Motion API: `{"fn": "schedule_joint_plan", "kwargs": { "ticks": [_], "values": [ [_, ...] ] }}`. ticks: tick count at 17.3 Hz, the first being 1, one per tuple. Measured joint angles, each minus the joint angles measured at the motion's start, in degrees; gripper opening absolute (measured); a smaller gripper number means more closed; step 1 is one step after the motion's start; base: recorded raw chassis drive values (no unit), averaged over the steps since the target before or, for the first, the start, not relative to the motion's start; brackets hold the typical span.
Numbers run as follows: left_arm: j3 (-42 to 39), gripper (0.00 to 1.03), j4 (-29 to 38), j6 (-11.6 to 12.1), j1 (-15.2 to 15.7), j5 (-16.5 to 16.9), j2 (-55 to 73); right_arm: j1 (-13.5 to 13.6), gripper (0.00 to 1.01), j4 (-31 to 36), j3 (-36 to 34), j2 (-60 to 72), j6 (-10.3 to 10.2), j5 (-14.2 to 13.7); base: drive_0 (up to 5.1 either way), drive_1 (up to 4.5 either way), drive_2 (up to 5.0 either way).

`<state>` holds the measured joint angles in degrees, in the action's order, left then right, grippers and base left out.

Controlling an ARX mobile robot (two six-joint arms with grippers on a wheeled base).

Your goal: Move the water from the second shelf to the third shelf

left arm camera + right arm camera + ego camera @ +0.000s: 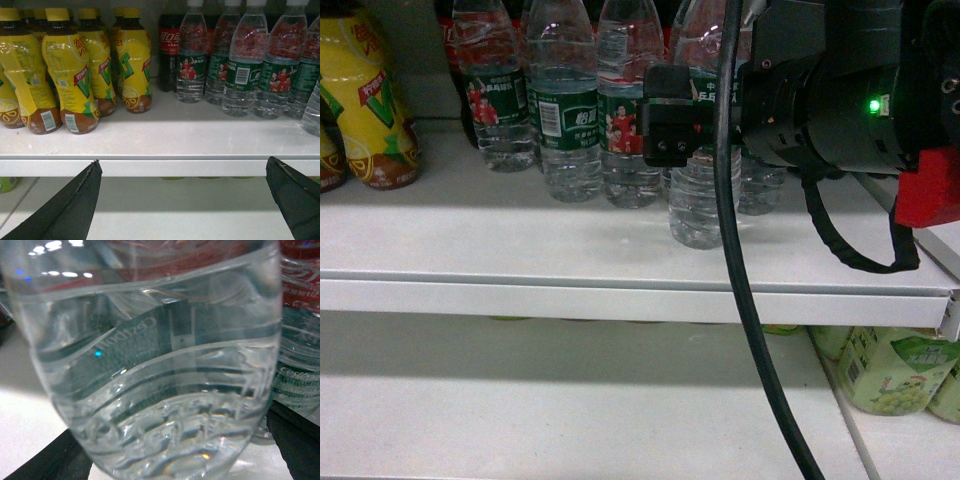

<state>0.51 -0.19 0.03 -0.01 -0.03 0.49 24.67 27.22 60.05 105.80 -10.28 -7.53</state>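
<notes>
Several clear water bottles with green labels stand in a row on the upper white shelf. One water bottle stands forward of that row, its base on the shelf. My right gripper reaches in from the right and is still open around this bottle at label height. In the right wrist view the water bottle fills the frame between the dark fingers, gripper. My left gripper hangs open and empty in front of the shelf's front edge, well left of the water.
Yellow lemon tea bottles crowd the shelf's left, with dark cola bottles behind the water row. The lower shelf holds pale green drink bottles at its right. A black cable hangs across the head view.
</notes>
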Motion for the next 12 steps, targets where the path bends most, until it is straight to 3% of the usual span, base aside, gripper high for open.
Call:
{"fn": "schedule_joint_plan", "kwargs": {
  "ticks": [6,11,12],
  "values": [
    [0.00,0.98,0.00,0.00,0.00,0.02,0.00,1.01,0.98,-0.28,3.56,1.88,1.40,-0.68,0.0,0.00,0.0],
    [0.00,0.98,0.00,0.00,0.00,0.02,0.00,1.90,0.49,-0.83,4.13,1.84,2.54,-1.64,0.0,0.00,0.0],
    [0.00,0.98,-0.02,0.00,0.00,0.00,0.00,1.90,0.44,-0.85,4.02,1.68,2.56,-1.64,0.0,0.00,0.0]
  ]
}}
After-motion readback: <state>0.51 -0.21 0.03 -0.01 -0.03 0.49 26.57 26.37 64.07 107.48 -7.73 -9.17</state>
